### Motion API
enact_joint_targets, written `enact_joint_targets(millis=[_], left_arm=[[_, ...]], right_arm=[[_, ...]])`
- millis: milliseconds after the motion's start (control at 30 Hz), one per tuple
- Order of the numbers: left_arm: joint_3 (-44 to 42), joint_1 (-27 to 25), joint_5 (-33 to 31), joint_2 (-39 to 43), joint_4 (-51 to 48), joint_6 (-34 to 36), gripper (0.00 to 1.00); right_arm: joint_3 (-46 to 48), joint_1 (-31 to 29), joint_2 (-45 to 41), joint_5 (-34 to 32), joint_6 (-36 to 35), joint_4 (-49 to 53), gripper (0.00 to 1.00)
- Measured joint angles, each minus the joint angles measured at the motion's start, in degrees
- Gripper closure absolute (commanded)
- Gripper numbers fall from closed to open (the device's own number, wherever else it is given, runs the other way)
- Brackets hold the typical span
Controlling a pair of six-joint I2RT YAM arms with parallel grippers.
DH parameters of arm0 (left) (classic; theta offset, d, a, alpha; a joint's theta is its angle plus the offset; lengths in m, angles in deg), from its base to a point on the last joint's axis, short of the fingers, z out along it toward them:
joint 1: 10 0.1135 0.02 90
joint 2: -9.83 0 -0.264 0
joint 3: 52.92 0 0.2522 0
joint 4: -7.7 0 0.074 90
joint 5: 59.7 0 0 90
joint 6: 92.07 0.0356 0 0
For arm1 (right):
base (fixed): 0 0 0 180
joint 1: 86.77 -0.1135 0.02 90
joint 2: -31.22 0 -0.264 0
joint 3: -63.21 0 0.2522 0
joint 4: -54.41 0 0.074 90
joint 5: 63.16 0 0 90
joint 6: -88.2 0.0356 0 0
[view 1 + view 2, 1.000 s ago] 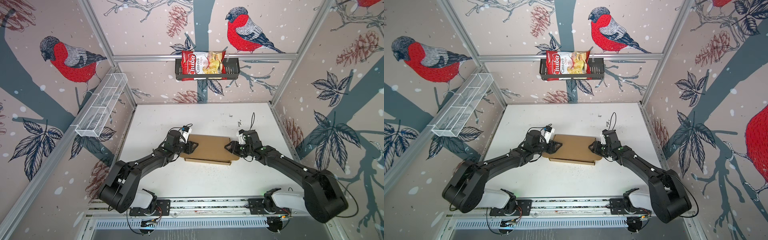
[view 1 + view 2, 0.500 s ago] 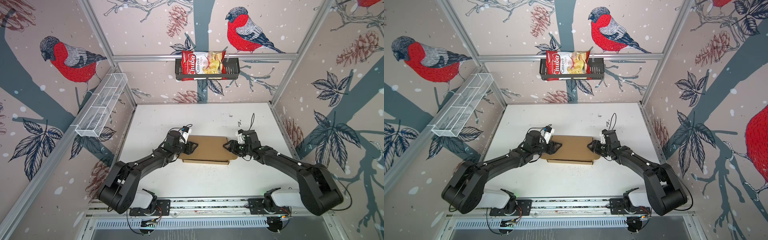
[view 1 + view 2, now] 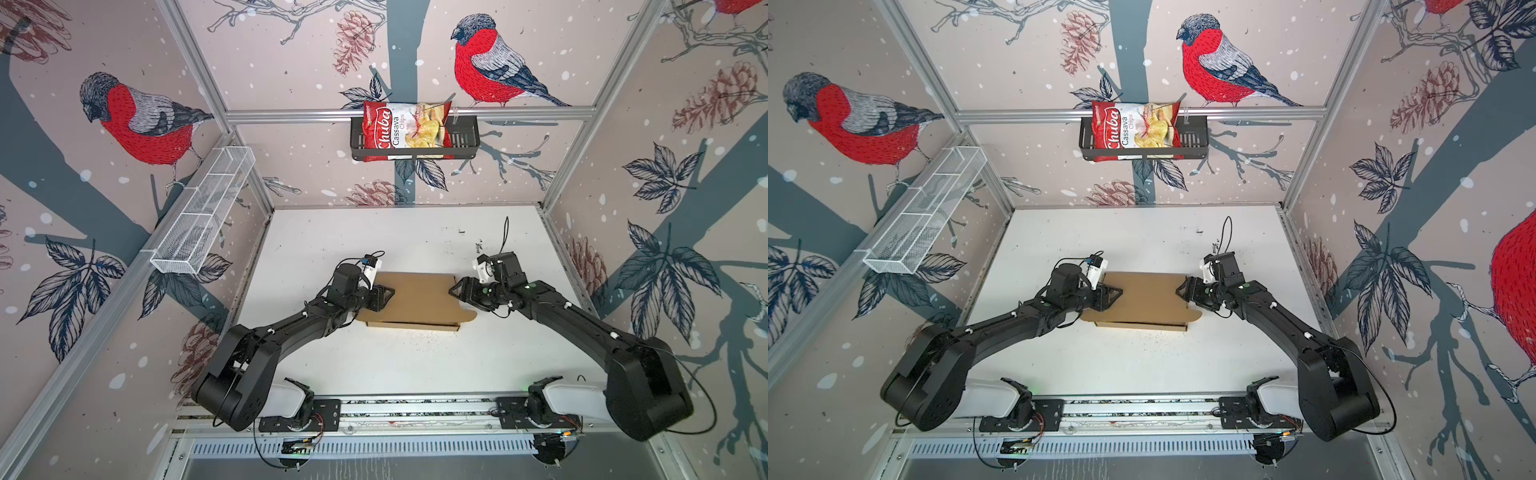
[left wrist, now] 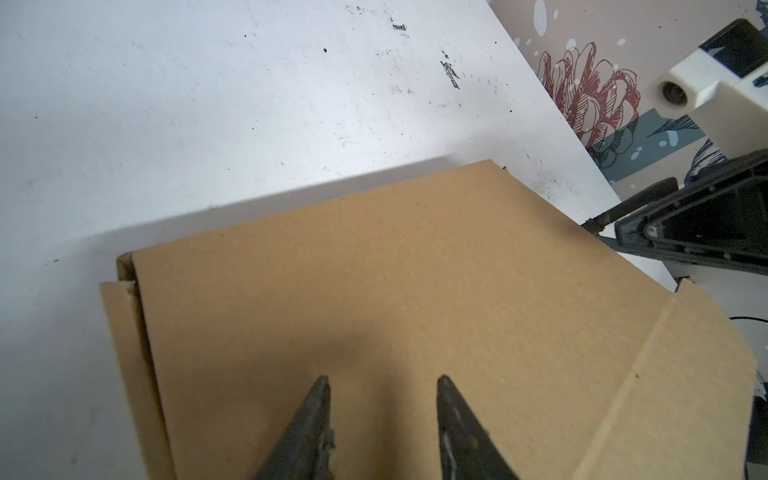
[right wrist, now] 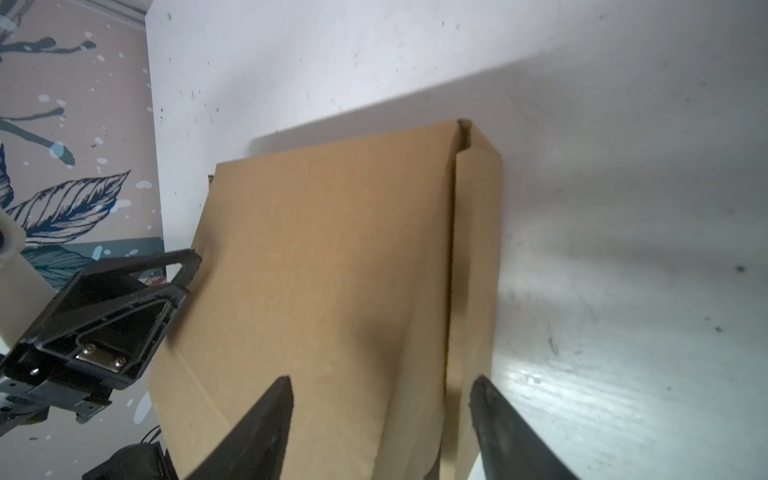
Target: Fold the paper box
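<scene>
Lying flat with its top folded down, the paper box [image 3: 415, 297] sits midway across the surface [image 3: 374, 365], the left gripper [image 4: 382, 380], narrowly parted and empty, poised over one end, likely to pin it, while the right gripper [image 5: 380, 380], wide, straddles the opposite side edge unclamped.

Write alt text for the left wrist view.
A brown paper box lies on the white table, filling most of the frame. The left gripper's two dark fingertips stand apart over its top panel, and the right gripper sits at the far edge.
</scene>
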Motion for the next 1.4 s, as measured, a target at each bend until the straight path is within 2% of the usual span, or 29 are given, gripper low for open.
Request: enact_joint_targets(millis=[400,500,700,800,900,1167,1400], left_arm=[[0.0,-0.52,-1.11,-0.48,-0.22,0.02,0.59],[0.0,-0.52,-1.51,-0.48,-0.37,0.02,0.59],[0.0,-0.57,-1.62,-0.81,-1.38,0.0,0.59],[0.0,-0.59,-1.6,-0.85,-1.62,0.0,0.59],[0.0,-0.61,-1.51,-0.85,-1.68,0.0,0.6],[-0.04,-0.74,-1.95,-0.74,-1.84,-0.04,0.61],[-0.22,-1.01,-2.54,-0.85,-1.73,-0.5,0.63]], right_arm=[[-0.81,-1.18,4.42,4.07,2.86,1.2,0.41],[-0.81,-1.18,5.31,5.53,2.84,0.85,0.5],[0.31,-1.11,6.97,5.9,2.64,0.17,0.57],[0.33,-0.07,7.1,6.56,2.1,0.31,0.46],[-0.96,0.07,6.6,6.05,0.83,1.84,0.4],[-8.5,2.05,1.79,-1.6,-4.28,11.52,0.31],[-8.24,-1.07,4.92,-7.13,-7.63,13.55,0.27]])
